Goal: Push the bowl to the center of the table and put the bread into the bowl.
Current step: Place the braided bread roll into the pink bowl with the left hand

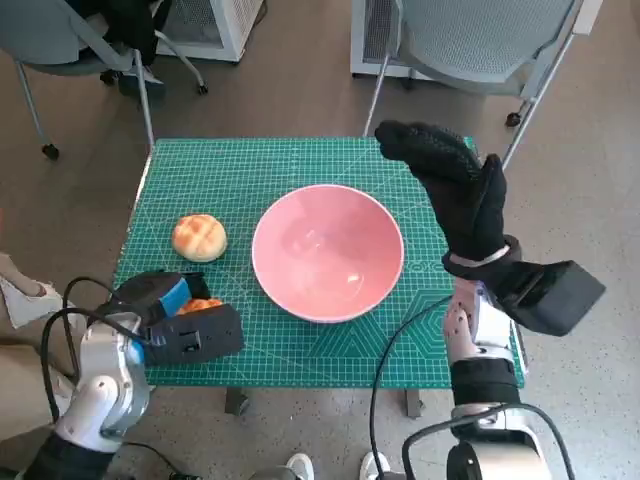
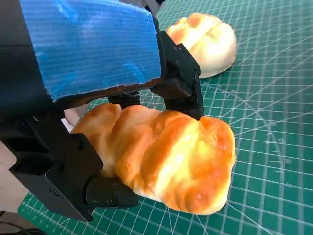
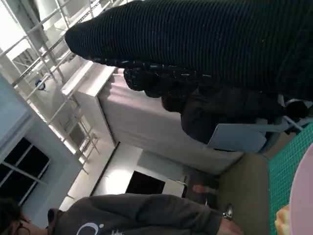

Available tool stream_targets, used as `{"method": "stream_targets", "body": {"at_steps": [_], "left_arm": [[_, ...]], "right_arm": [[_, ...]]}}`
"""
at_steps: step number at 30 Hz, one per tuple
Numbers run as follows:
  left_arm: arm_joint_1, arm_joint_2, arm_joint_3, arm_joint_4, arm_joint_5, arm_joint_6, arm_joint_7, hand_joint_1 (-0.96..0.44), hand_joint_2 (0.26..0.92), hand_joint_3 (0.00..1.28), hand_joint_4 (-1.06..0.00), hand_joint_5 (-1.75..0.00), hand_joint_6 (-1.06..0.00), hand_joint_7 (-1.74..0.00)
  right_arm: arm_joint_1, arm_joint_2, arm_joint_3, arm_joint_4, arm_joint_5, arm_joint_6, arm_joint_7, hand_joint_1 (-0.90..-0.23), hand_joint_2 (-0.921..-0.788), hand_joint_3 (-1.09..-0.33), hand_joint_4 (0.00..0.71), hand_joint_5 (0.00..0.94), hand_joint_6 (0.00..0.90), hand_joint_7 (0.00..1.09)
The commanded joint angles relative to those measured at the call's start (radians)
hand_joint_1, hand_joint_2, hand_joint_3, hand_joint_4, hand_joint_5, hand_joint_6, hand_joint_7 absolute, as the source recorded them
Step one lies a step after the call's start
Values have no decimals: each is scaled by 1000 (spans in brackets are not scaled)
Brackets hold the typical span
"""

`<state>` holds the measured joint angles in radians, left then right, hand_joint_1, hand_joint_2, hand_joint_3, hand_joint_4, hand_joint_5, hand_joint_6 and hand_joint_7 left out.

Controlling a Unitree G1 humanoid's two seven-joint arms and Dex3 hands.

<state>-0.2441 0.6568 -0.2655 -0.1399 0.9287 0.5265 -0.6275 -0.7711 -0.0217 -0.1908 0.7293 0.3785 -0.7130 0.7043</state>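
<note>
Green cutting mat covers the small table, grey floor and chair legs round it. Far left of the head frame, lower corner: left hand sits low on the mat, fingers wrapped round a long twisted bread. That's a grasp, loaf pinched top and bottom, but it looks to rest on the mat, not lifted yet. Just above it, mid-left, a round bun lies free, near the hand but not touching. Centre of frame: pink bowl, upright, roughly mid-table already, so the push looks done and the bread step is what's left. Right side: right hand raised above the mat's right edge, fingers spread, holding nothing.

Risks, as I judge them: soft loaf may squash or slip if the squeeze is off; the lift path could clip the bun or knock the bowl's near rim and shift it off centre; the raised right hand is near the bowl and could bump it.
</note>
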Motion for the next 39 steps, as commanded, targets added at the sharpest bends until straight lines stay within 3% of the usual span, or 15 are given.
{"method": "stream_targets", "body": {"at_steps": [1,12,19,33,39], "left_arm": [[-5,18,29,-86,1,2,-21,5,632,660,-523,-1614,-672,-1055],[-96,7,85,-212,-5,-7,-42,5,662,523,-671,-1427,-717,-968],[-181,-13,111,-275,-2,-12,-36,2,643,498,-753,-1316,-768,-929],[-371,-93,72,-315,40,-10,-48,3,672,431,-791,-1217,-756,-969],[-436,-163,24,-252,41,-42,-5,3,686,397,-799,-1211,-775,-931]], "right_arm": [[9,-2,1,15,7,10,9,-667,-921,-868,86,0,47,207],[3,-5,0,28,8,6,12,-667,-921,-867,86,0,39,222],[-3,-10,-2,35,12,7,15,-667,-921,-868,86,0,33,233],[4,-18,0,22,7,4,10,-680,-921,-872,85,0,20,257],[8,-23,0,18,2,-1,7,-680,-921,-873,85,0,14,267]]}}
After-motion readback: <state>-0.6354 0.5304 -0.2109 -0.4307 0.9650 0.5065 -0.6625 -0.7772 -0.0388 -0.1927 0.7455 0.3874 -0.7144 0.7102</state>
